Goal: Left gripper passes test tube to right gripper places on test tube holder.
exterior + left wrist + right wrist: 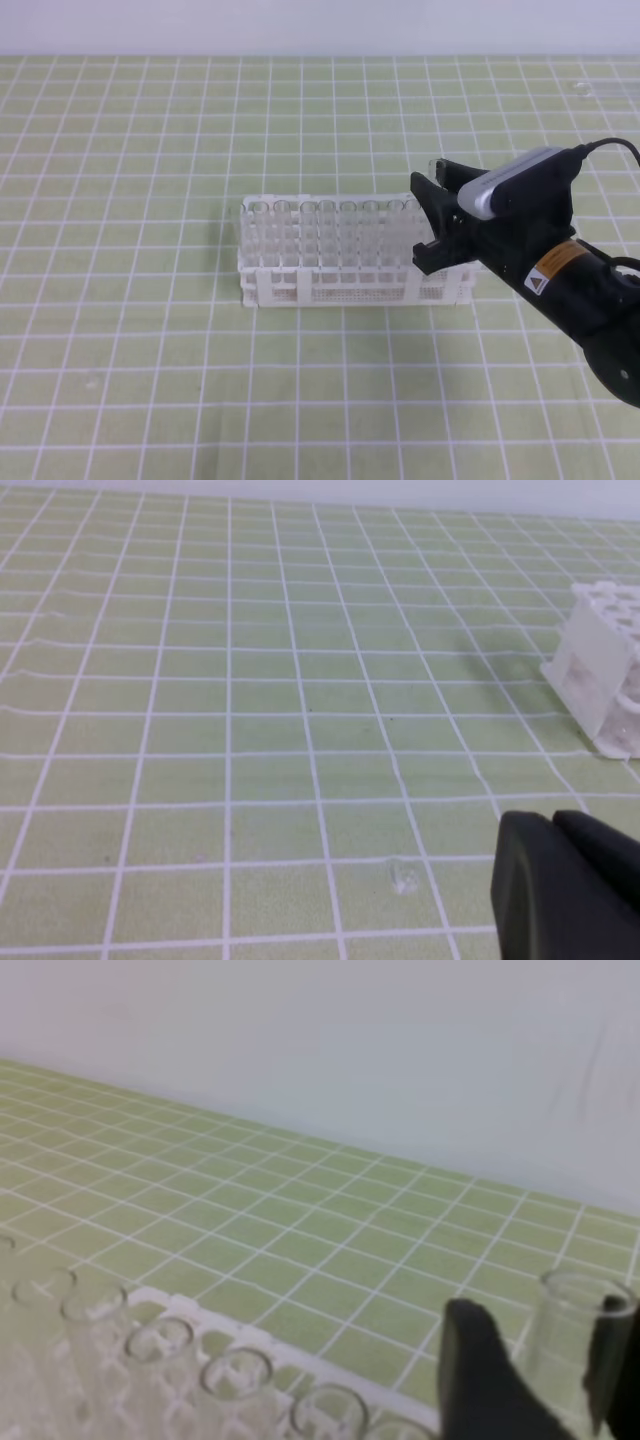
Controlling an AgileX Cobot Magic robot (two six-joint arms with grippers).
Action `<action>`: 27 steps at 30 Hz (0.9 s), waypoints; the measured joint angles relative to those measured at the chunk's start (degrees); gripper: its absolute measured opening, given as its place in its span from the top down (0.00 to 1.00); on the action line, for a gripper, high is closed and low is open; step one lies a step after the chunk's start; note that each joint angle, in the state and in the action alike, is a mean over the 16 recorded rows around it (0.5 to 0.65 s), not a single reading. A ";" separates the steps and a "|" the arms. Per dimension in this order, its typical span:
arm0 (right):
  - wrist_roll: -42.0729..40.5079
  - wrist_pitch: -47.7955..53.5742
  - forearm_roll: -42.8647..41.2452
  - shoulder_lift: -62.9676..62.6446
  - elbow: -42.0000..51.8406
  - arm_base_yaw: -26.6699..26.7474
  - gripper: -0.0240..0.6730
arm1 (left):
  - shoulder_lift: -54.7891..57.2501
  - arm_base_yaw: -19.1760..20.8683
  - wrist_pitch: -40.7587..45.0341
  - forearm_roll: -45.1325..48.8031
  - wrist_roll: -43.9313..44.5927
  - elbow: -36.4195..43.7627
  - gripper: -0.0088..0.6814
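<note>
From where I sat, the test tube stood straight up between the parted fingers of my right gripper, at the right end of the test tube holder, while my left gripper was squeezed shut, far off.

A lab bench: test tube holder on gridded mat.

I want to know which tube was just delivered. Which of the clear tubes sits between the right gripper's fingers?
The test tube at the right end of the test tube holder, flanked by the right gripper; the other tubes stand free in a row.
</note>
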 joint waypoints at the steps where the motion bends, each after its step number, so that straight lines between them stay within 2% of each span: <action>1: 0.00 0.09 0.01 0.00 0.00 -0.01 0.62 | -0.10 0.00 0.00 0.00 0.00 0.00 0.99; 9: 0.00 0.76 0.12 -0.16 0.02 -0.06 0.45 | 0.20 0.00 0.16 -0.07 0.02 -0.12 0.99; 16: 0.00 1.04 0.08 -3.16 0.12 -0.07 0.42 | 0.50 -0.01 0.32 -0.14 0.04 -0.25 0.99; 20: 0.00 2.33 -0.79 -7.69 0.18 -0.07 0.48 | 0.40 0.00 0.25 -0.12 0.04 -0.20 0.99; 27: 0.14 11.05 -6.80 -21.14 0.26 -0.07 0.71 | 0.00 0.00 0.01 -0.02 0.01 -0.04 0.99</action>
